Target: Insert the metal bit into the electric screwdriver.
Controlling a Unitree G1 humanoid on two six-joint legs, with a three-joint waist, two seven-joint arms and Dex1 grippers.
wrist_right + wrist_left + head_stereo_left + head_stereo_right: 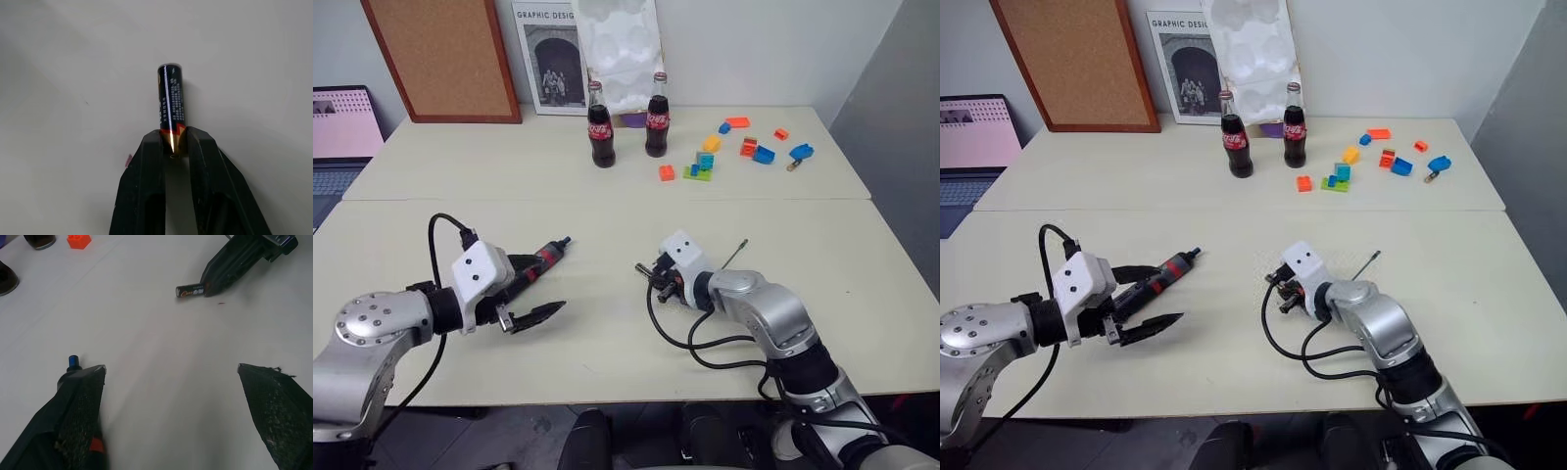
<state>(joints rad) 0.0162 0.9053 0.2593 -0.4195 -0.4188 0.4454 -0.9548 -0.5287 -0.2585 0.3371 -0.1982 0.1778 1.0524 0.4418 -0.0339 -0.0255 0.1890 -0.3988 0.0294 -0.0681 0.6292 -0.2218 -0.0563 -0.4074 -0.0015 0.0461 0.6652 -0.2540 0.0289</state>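
On the near table, the right gripper [173, 147] pinches the gold end of a small black battery [170, 100]; the metal bit [735, 254] lies just beside its wrist. Beside the electric screwdriver [540, 261], the left gripper [171, 377] stands spread.

On the near table [607, 362], the left gripper [530, 294] sits at the left with the electric screwdriver [540, 260] lying just beside it, nose aimed far-right. To the right, the right gripper [172, 147] is down at the tabletop, its fingers pinching one end of a battery [171, 105]. The metal bit [735, 254] lies just right of that arm's wrist. On the far table stand two cola bottles [600, 127], with toy blocks [703, 166] scattered to their right.
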